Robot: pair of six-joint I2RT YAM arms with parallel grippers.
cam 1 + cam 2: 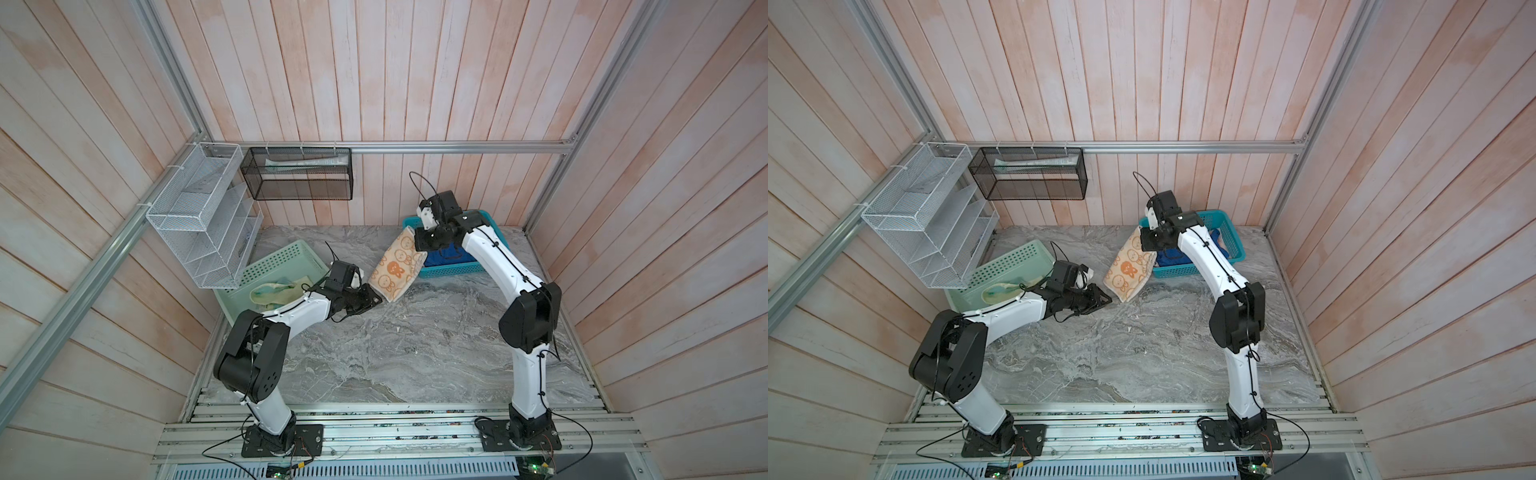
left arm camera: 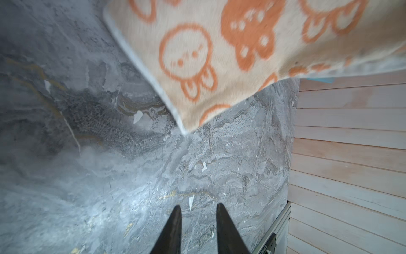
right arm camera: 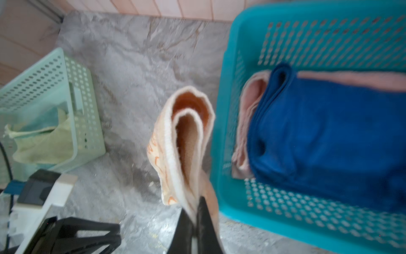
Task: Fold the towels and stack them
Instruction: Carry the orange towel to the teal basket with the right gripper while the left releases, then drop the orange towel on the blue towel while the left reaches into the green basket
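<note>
Pinched between the right jaws, closest to the right wrist camera, is the cartoon towel. They are clenched on its upper edge, and it hangs doubled over itself above the counter, just beside the teal basket. Gripping it at the top likely keeps the folded layers together, so it can be swung onto the stack as one piece. In that basket the blue towel lies folded on the pink towel, whose edges show beneath it. The left jaws are slightly parted and grasp nothing. They sit low over the counter and point at the towel's hanging corner, probably placed to steady or catch it. That corner does not touch the counter. The yellow towel lies crumpled and unfolded in the mint basket, seemingly the last one to fold. By count there are four towels: two stacked, one in the air and one waiting. There are also two baskets, two arms, and two wire racks on the wall, one white rack and one black rack.
</note>
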